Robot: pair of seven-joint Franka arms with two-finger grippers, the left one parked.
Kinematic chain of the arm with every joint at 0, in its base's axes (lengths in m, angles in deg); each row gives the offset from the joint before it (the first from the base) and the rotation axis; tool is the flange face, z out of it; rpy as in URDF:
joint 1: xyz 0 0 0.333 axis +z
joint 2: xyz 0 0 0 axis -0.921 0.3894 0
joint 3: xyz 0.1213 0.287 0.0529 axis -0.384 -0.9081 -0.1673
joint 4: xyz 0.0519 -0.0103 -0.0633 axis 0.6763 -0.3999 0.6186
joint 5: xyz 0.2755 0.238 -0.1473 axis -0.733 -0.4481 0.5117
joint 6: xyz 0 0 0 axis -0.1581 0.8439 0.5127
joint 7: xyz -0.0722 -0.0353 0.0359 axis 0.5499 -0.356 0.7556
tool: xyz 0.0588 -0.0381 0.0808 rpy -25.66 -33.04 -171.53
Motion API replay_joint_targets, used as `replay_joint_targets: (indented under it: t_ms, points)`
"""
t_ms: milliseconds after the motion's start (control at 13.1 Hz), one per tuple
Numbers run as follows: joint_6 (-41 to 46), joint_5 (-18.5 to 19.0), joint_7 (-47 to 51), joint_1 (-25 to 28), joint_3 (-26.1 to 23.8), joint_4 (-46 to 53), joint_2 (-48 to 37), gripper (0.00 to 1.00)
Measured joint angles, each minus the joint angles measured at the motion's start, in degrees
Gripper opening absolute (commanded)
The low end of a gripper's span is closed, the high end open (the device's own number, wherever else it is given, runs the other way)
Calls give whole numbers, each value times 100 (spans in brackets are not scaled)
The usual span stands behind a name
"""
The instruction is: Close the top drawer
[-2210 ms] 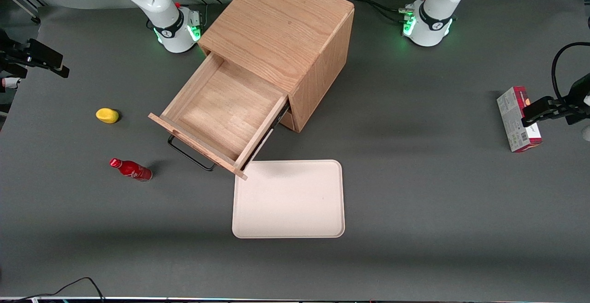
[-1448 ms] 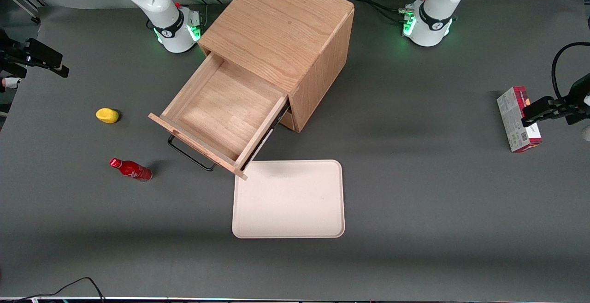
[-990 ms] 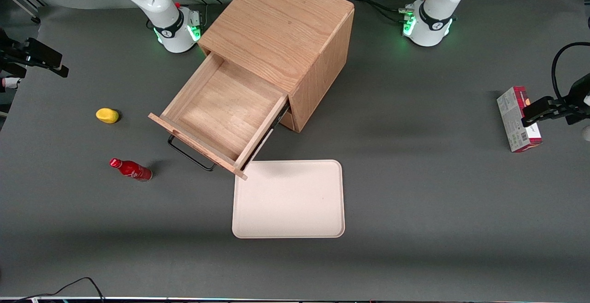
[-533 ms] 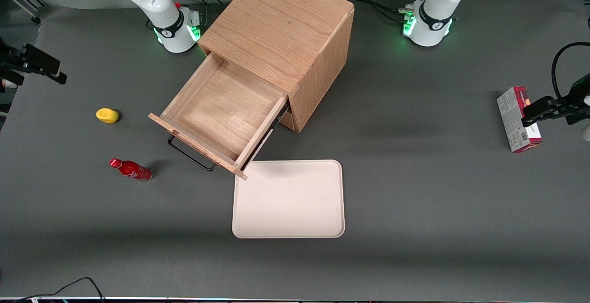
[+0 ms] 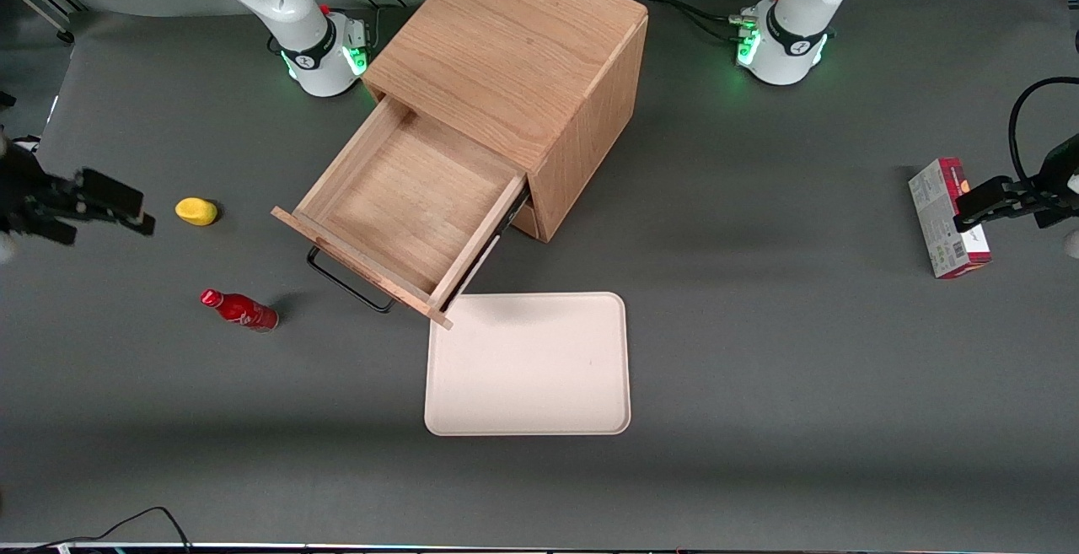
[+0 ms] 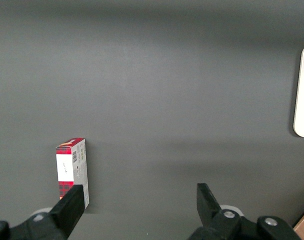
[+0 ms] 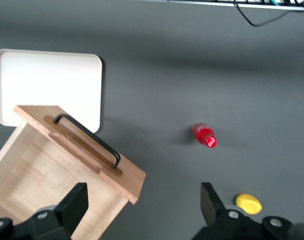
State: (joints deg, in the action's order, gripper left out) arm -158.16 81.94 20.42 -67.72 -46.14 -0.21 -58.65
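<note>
Tool (image 5: pixel 126 208) with fingers spread, empty, high over the counter (image 5: pixel 759 326) at the working arm's end, beside the yellow fruit (image 5: pixel 196 211) and well apart from the top drawer (image 5: pixel 405 208) (pulled fully out of the cabinet (image 5: pixel 539 65)). Risk: approach clips the red bottle (image 5: pixel 239 309), or an off-centre push on the front panel skews the drawer and shifts the cabinet.

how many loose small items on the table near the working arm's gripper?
2: a yellow object beside the gripper, and a red bottle standing nearer the front camera. The top drawer shows nothing inside. Gripper open.
</note>
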Motion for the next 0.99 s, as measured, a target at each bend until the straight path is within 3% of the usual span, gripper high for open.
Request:
replay_joint_targets:
  t_ms: [381, 610, 838, 990]
  points:
    - [48, 0, -278, 9, -75, 276, 79, 100]
    - [204, 104, -1724, 33, -239, 297, 80, 100]
    - [256, 548, -3659, 23, -469, 287, 109, 100]
    - [263, 719, -4422, 34, -724, 283, 143, 100]
